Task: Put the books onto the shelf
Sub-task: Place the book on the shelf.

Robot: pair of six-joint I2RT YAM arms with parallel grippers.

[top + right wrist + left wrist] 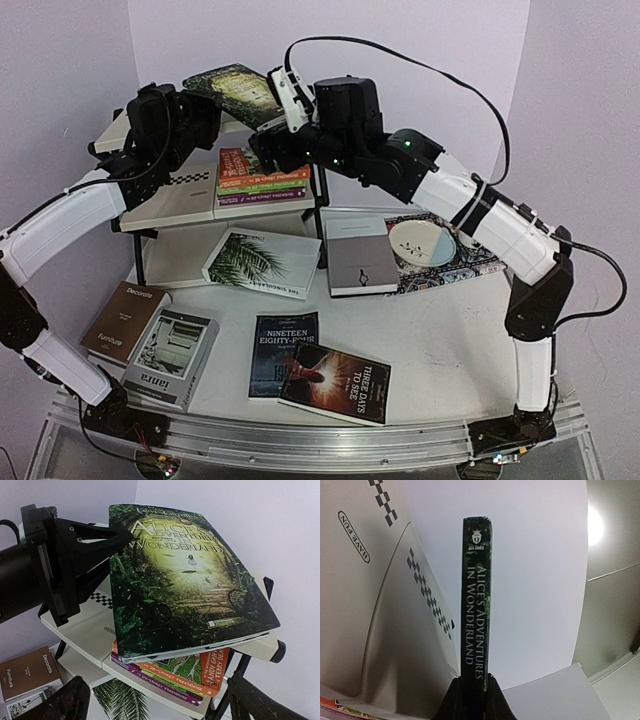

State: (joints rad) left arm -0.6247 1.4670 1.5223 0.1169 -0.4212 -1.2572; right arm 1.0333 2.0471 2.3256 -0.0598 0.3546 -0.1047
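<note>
Clamping narrowly, left end effector (474,682) holds the dark-green Alice book (185,575); right end effector (159,680) gapes wide.

Alice book's spine (476,600) between fingers (454,700)

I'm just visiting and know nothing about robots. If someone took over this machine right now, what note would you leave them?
Left hand: shut on the spine of the Alice book, held above the Treehouse stack.
Right hand: open, empty, facing that book.
Done: the Treehouse stack lies on the shelf.
To do: set Alice down, then shelve six books from the table: palm-leaf, grey, brown, tara, Nineteen Eighty-Four, Three Days to See.
</note>
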